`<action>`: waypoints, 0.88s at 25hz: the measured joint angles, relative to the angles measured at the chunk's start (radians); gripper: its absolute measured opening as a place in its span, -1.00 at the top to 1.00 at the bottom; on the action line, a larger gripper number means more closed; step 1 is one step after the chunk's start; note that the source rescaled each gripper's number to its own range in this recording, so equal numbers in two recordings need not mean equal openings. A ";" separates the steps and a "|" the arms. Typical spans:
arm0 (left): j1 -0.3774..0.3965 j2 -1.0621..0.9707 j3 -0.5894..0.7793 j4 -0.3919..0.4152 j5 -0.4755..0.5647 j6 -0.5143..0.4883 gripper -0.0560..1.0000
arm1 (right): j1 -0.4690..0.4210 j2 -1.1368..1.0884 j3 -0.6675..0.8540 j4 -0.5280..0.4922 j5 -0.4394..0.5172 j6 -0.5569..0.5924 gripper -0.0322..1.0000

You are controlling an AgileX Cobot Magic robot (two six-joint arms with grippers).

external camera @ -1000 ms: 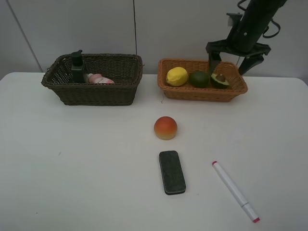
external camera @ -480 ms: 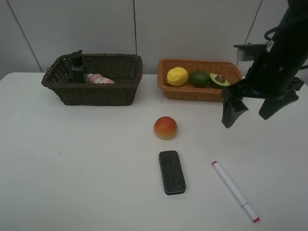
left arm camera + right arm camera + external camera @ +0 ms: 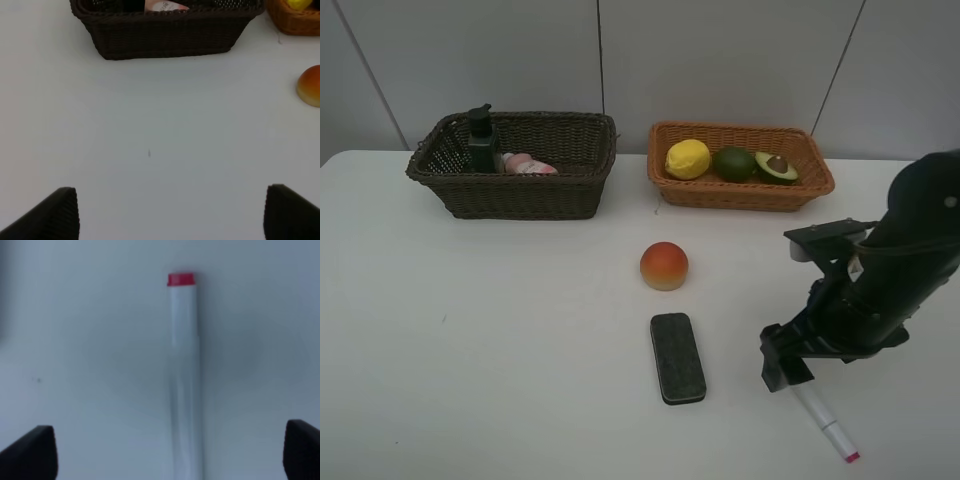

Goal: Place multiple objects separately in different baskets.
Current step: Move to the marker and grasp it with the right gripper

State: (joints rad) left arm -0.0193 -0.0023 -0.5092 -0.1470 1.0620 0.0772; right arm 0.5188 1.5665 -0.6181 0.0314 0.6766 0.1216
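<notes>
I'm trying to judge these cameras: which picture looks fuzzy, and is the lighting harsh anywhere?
Right wrist view: the white marker looks soft, its edges smeared. Left wrist view: the dark basket is fairly crisp. Exterior high view: even light, only faint shadows under the peach and eraser, no glare.

High camera overlooks whole table (image 3: pixel 520 350). Left wrist higher up, shares dark basket (image 3: pixel 165 37); right wrist close, shares marker (image 3: pixel 186 380).

No legible text, print on pink bottle (image 3: pixel 166 6) too blurred
</notes>
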 joint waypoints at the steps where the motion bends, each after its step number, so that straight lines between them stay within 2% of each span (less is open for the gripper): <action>1: 0.000 0.000 0.000 0.000 0.000 0.000 -0.84 | 0.000 0.018 0.000 -0.002 -0.020 0.000 -0.97; 5: 0.000 0.000 0.000 0.000 0.000 0.000 -0.84 | 0.000 0.110 0.000 -0.002 -0.094 0.000 -0.97; 9: 0.000 0.000 0.000 0.000 0.000 0.000 -0.84 | 0.000 0.177 -0.001 -0.031 -0.116 0.000 -0.96; 11: 0.000 0.000 0.000 0.000 0.000 0.000 -0.84 | 0.000 0.179 -0.001 -0.038 -0.122 0.000 -0.87; 12: 0.000 0.000 0.000 0.000 0.000 0.000 -0.84 | 0.000 0.179 -0.001 -0.042 -0.127 0.001 -0.76; 14: 0.000 0.000 0.000 0.000 0.000 0.000 -0.84 | 0.000 0.179 -0.001 -0.043 -0.136 0.001 -0.40; 18: 0.000 0.000 0.000 0.000 0.000 0.000 -0.84 | 0.000 0.180 -0.001 -0.043 -0.124 -0.004 0.70; 19: 0.000 0.000 0.000 0.000 0.000 0.000 -0.84 | 0.000 0.180 -0.001 -0.043 -0.120 -0.004 0.90; 22: 0.000 0.000 0.000 0.000 0.000 0.000 -0.84 | 0.000 0.179 -0.001 -0.043 -0.117 -0.004 0.94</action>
State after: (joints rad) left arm -0.0193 -0.0023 -0.5092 -0.1470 1.0620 0.0772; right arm 0.5188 1.7459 -0.6191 -0.0121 0.5599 0.1172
